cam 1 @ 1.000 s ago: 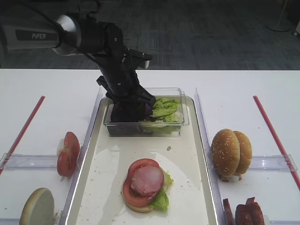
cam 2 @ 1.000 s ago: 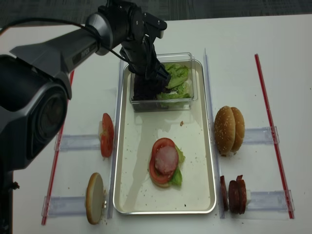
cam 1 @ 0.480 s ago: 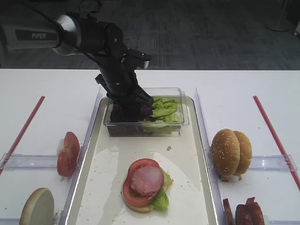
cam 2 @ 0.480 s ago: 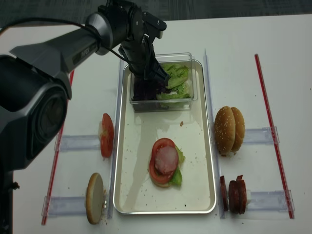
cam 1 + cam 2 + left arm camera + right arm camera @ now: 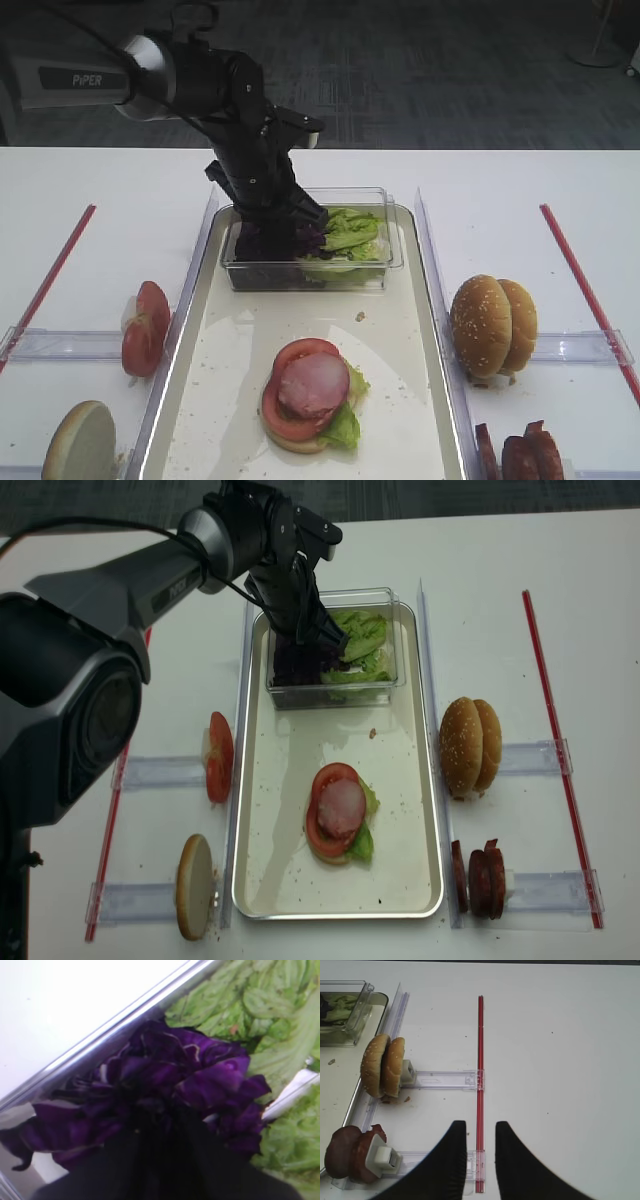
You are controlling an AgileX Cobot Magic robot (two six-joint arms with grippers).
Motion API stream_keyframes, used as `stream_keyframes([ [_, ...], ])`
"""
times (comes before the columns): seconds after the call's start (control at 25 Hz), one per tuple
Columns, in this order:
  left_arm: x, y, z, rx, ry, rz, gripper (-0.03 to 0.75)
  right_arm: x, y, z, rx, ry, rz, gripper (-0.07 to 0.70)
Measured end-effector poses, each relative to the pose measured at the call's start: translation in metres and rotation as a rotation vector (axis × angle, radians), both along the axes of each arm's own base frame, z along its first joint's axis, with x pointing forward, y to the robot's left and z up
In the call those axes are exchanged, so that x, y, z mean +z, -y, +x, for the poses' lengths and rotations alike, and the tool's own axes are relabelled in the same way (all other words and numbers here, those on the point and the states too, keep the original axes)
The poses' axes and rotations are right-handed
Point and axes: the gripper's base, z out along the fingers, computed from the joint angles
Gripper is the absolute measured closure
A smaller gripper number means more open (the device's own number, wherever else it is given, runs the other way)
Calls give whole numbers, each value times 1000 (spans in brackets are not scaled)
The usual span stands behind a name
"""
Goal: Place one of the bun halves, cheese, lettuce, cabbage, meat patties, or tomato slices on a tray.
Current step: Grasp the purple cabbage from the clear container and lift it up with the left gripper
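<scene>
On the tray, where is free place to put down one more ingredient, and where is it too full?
Inside the tray, bare patches lie between the clear box and the stacked burger, and along both long sides of that stack. The far end is crowded: the box with lettuce and cabbage, where the left gripper works.

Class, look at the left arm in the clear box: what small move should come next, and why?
Probably lift straight up. The left pincer has closed on the cabbage inside the clear box, whose walls block a sideways move toward the stack on the tray.
</scene>
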Motion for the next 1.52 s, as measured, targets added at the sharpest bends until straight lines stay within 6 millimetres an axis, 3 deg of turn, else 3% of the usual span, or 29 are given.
stream_keyframes([
  [0.2, 0, 0, 0, -1, 2, 0, 645, 0, 0, 0, 0, 0, 0, 438],
  [0.8, 4, 0, 0, -5, -6, 12, 650, 0, 0, 0, 0, 0, 1, 438],
  [1.52, 70, 1, 4, -25, -45, 49, 654, 0, 0, 0, 0, 0, 1, 438],
])
